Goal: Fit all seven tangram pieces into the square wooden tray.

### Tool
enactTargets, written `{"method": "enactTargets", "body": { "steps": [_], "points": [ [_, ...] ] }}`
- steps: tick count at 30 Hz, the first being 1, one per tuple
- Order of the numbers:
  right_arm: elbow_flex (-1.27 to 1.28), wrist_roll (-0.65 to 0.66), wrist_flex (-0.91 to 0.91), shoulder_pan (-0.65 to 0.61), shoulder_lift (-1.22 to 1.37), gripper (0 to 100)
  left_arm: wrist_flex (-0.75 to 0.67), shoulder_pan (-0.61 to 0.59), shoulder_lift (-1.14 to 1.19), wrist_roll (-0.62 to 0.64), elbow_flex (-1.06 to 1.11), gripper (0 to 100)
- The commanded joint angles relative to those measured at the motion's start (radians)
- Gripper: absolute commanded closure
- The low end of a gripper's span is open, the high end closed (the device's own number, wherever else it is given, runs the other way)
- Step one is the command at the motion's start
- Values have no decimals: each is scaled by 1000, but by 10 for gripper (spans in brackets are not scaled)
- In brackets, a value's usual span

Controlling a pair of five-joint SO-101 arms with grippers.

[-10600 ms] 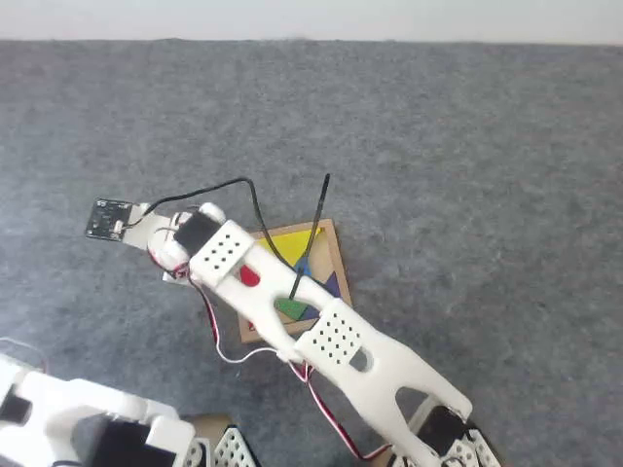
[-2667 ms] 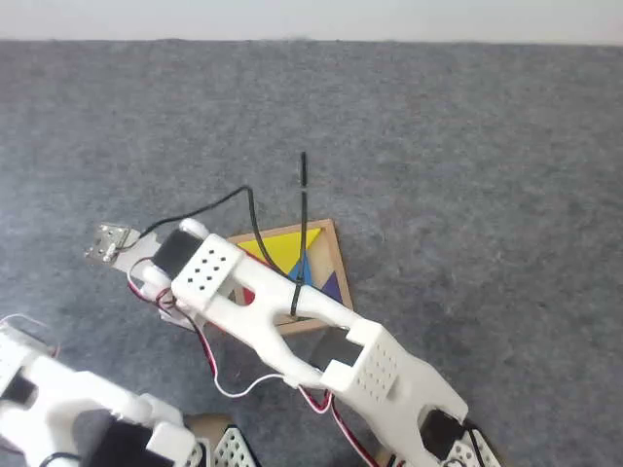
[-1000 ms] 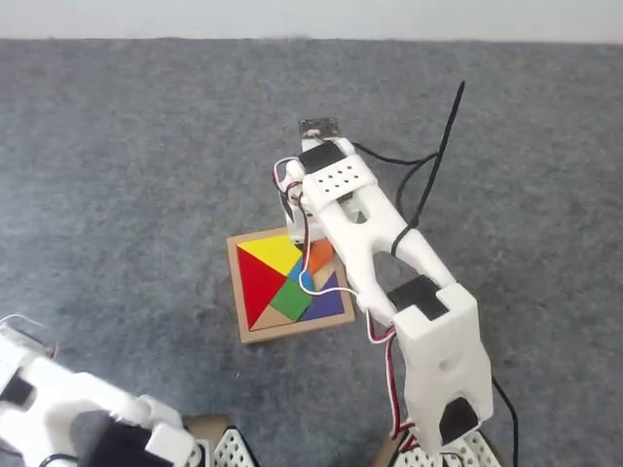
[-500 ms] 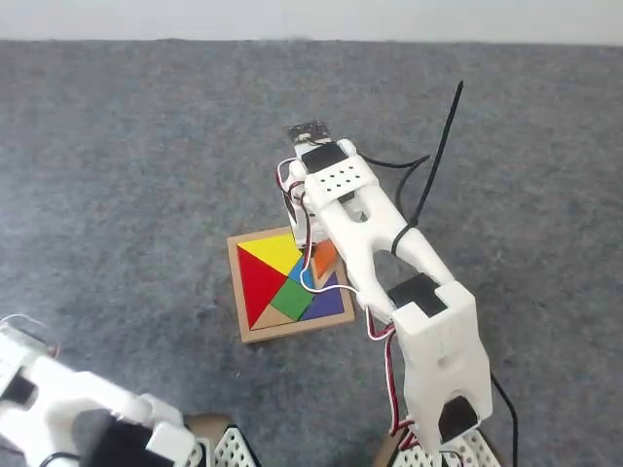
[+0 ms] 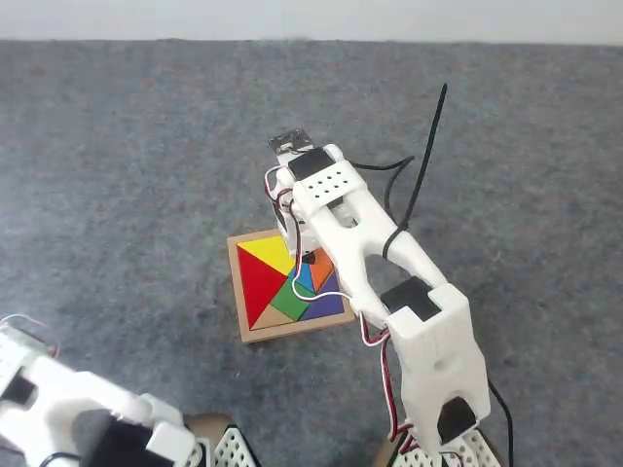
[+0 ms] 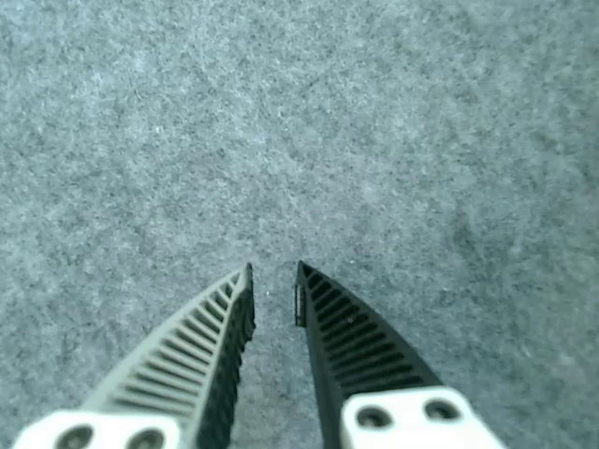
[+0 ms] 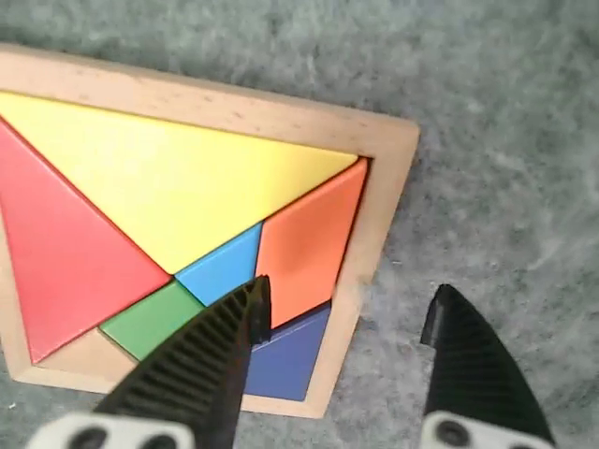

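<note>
Six coloured pieces [image 7: 187, 178] sit in the tray [image 7: 382, 187], tan corner triangle [image 7: 73, 360] piece or gap unclear; right gripper [image 7: 350, 299] wide open, left gripper [image 6: 273, 281] barely ajar, both empty.

The right gripper [image 7: 348, 299] was spread wide, with the side rim of the square wooden tray [image 7: 388, 178] lying between its fingers. One finger [image 7: 220, 346] sat over the tray, its tip above the point where the light blue triangle [image 7: 223, 271], orange piece [image 7: 304, 243] and dark blue piece [image 7: 285, 360] met. The green piece [image 7: 154, 318] lay beside that finger. The yellow triangle [image 7: 178, 178] and red triangle [image 7: 65, 234] lay beyond it. The other finger [image 7: 468, 355] sat over the grey carpet [image 7: 524, 140], outside the rim.
</note>
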Motion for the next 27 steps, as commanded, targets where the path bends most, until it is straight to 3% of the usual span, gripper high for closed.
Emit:
{"method": "enactTargets", "body": {
  "steps": [1,17,24,27],
  "points": [
    [-31,35,15,5,-53,745,3,-2,-41,2,-18,930],
    [-31,155,65,381,-371,746,9,5,-41,2,-21,930],
    [-17,316,251,619,-545,756,115,160,-55,-86,-56,930],
    [20,350,274,733,-553,873,221,221,-138,-97,-93,931]
  ]
}}
